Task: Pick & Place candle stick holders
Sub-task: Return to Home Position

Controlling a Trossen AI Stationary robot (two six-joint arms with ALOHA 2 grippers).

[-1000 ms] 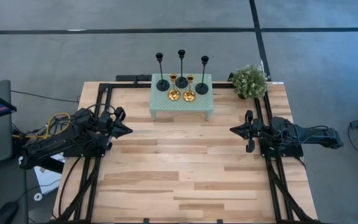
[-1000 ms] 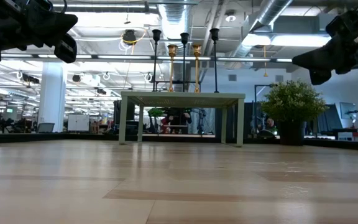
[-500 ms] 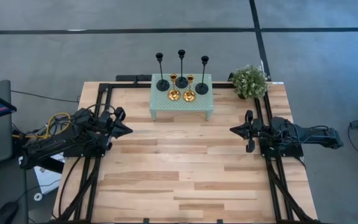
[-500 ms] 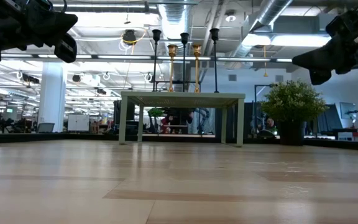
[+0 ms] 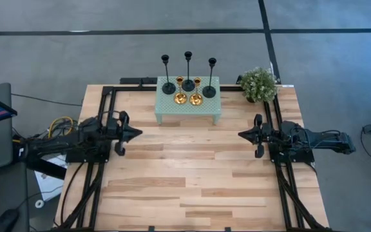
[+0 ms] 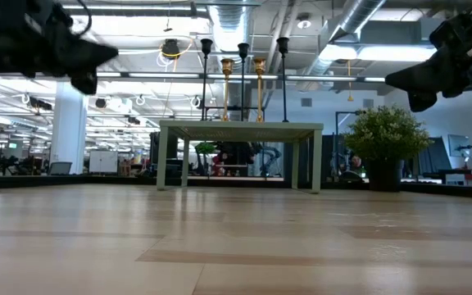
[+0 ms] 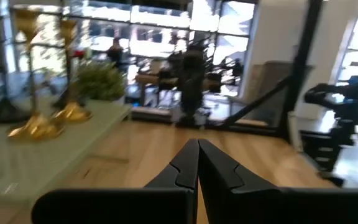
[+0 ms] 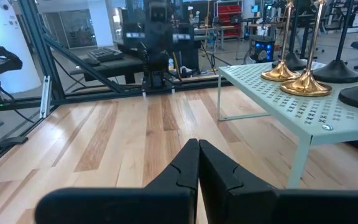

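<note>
Five candle stick holders stand upright by their bases on a small pale green perforated table (image 5: 187, 102) at the far middle of the wooden table: three tall black ones (image 5: 188, 69) and two gold ones (image 5: 187, 93). The gold ones also show in the left wrist view (image 7: 35, 124) and the right wrist view (image 8: 293, 74). My left gripper (image 5: 138, 133) is shut and empty, left of the green table and nearer. My right gripper (image 5: 241, 135) is shut and empty, right of it and nearer.
A small green bushy plant (image 5: 258, 84) in a dark pot stands at the far right, beside the green table. Black frame rails (image 5: 102, 167) run along the table's left and right sides. Bare wood (image 5: 192, 167) lies between the two arms.
My left gripper has swung toward the table's right edge and a little toward the green table; its arm has straightened. Its fingers stay shut. The right arm and the holders have kept still.
</note>
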